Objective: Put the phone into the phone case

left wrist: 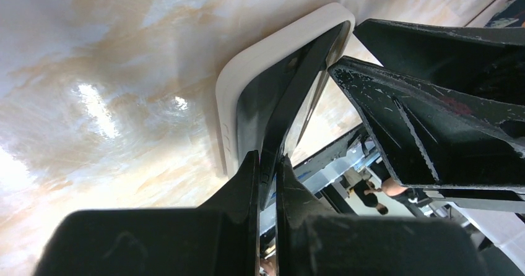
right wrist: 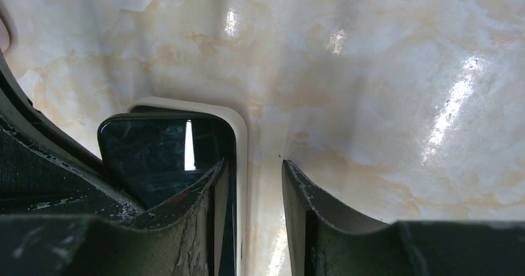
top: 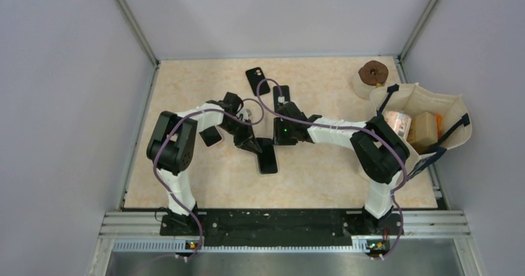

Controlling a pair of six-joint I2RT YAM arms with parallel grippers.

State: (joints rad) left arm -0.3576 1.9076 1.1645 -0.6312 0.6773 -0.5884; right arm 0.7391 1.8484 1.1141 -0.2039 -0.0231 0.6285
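Supporting tabletop [top: 322,177]: I see pale marbled stone, with both arms reaching in to meet near its middle.
Tote bag [top: 455,118]: it stands at the right edge, well apart from the work, with a few things inside.
Left hand [left wrist: 267,183]: the fingers are closed together against one edge of the phone and prop that edge up off the case.
Right hand [right wrist: 254,177]: the fingers are apart. One is over the phone's glass and the other is over bare tabletop just beside the case, so they straddle the case's side. I see a gap between the outer finger and the case.
Phone case [left wrist: 232,96]: white, lying flat on the tabletop under both hands.
Phone [left wrist: 272,96]: dark and tilted. One side sits down inside the case's rim and the other is propped up by my closed left fingers, so it is not yet flat in the case.
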